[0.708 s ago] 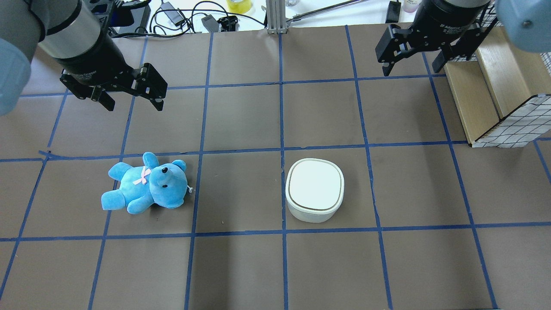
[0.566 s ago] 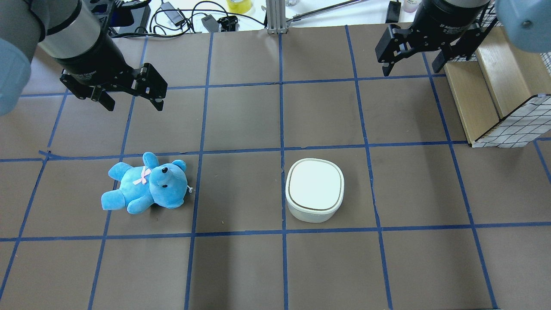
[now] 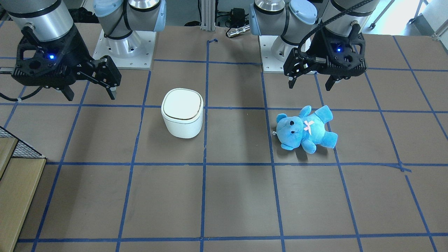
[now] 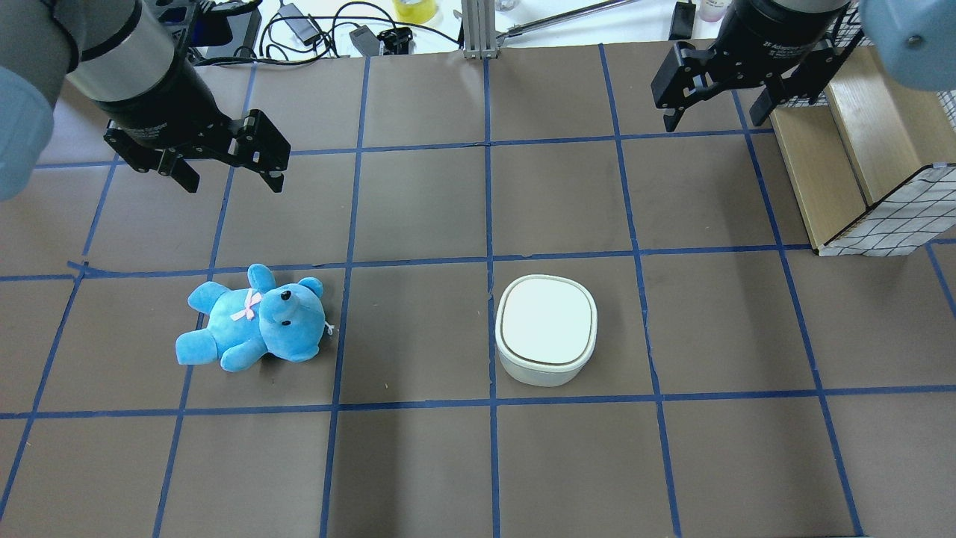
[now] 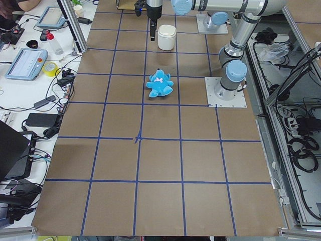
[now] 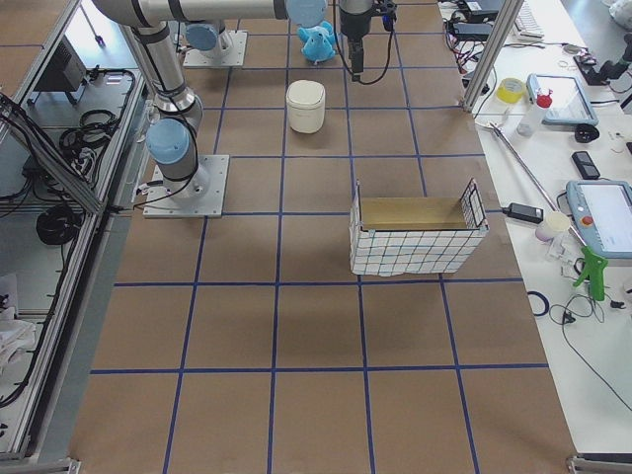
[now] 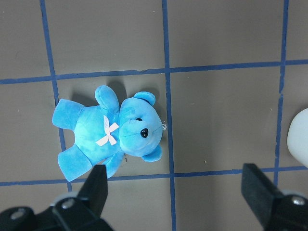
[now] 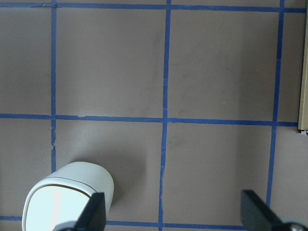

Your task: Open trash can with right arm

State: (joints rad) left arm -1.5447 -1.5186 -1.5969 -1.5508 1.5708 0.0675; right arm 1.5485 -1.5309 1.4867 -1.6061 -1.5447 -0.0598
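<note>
**Near the middle, shut and untouched**

On the brown table (image 4: 418,209) marked with blue tape lines, a small white rounded-square plastic trash can (image 3: 183,127) is seen standing upright near the middle. Its flip lid (image 4: 547,317), edged with a thin gold-brown line, lies flat and closed. The black two-finger right gripper (image 4: 711,119) on the silver-grey right arm (image 3: 38,15) is held above the table's far side in the overhead view. It is well apart from the trash can and just beside a wire-mesh basket lined with light wood (image 4: 859,149). Its jaws are spread wide and nothing is held between them. In the right wrist view the trash can is caught only at the lower left corner. The black left gripper (image 4: 233,183) is likewise spread wide and empty, held above the table. A blue plush bear with a pink ribbon (image 4: 254,329) lies face up, well to the side of the trash can.
</note>
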